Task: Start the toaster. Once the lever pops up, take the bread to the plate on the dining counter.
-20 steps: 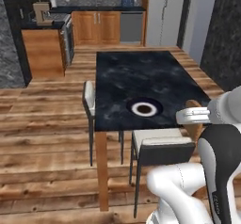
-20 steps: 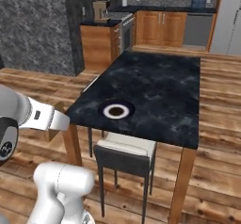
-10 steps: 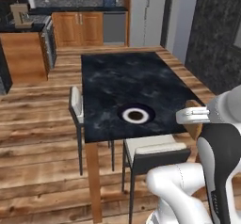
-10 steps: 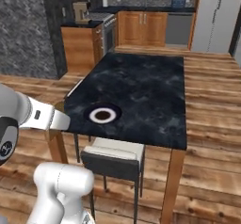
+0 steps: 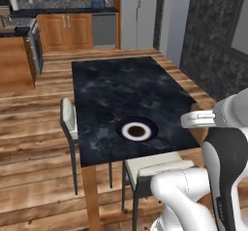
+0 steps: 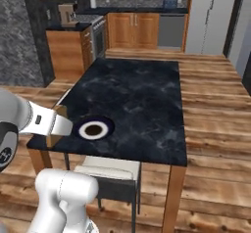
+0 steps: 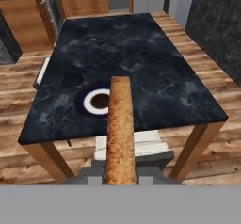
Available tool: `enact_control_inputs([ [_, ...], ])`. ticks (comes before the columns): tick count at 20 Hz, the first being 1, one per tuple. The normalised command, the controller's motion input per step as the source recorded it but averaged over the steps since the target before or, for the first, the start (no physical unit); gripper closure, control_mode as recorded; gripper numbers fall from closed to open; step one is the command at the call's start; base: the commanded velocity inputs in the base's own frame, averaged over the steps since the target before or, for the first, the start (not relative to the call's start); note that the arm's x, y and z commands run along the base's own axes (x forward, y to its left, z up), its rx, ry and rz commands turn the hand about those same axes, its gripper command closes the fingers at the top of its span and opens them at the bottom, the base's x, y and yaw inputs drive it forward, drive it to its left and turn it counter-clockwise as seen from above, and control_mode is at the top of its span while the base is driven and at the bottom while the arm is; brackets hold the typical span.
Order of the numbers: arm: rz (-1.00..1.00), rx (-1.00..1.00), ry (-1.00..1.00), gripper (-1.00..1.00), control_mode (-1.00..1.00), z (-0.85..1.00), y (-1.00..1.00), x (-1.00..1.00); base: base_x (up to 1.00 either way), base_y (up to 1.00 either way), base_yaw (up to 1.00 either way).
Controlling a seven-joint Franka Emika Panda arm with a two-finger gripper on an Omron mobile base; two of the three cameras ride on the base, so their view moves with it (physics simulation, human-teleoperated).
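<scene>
Bread [image 7: 120, 129] clamped edge-on between the closed jaws of the gripper [image 7: 120, 178], held above the near edge of the dining counter [image 7: 141, 58], just right of the plate [image 7: 98, 100].

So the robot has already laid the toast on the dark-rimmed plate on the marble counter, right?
Not yet. The plate does sit on the marble counter, but it holds no toast. The hand view shows the bread clamped in the gripper, held in front of the counter's near edge.
</scene>
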Motion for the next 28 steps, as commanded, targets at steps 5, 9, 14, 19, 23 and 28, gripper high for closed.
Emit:
enact_control_inputs([
  [5,0.00,0.00,0.00,1.00,1.00,0.00,0.00,0.00,0.52,-0.02,0.00],
  [9,0.00,0.00,0.00,1.00,1.00,0.00,0.00,0.00,0.50,0.00,0.00],
  [14,0.00,0.00,0.00,1.00,1.00,0.00,0.00,0.00,0.53,0.00,0.00],
  [19,0.09,0.01,0.00,1.00,-1.00,-0.18,0.00,0.51,0.11,0.00,0.00],
  [23,0.23,0.03,0.00,1.00,-1.00,-0.34,0.00,0.68,0.00,0.00,0.00],
  [28,0.24,0.06,0.00,1.00,-1.00,-0.29,0.00,0.60,0.00,0.00,0.00],
])
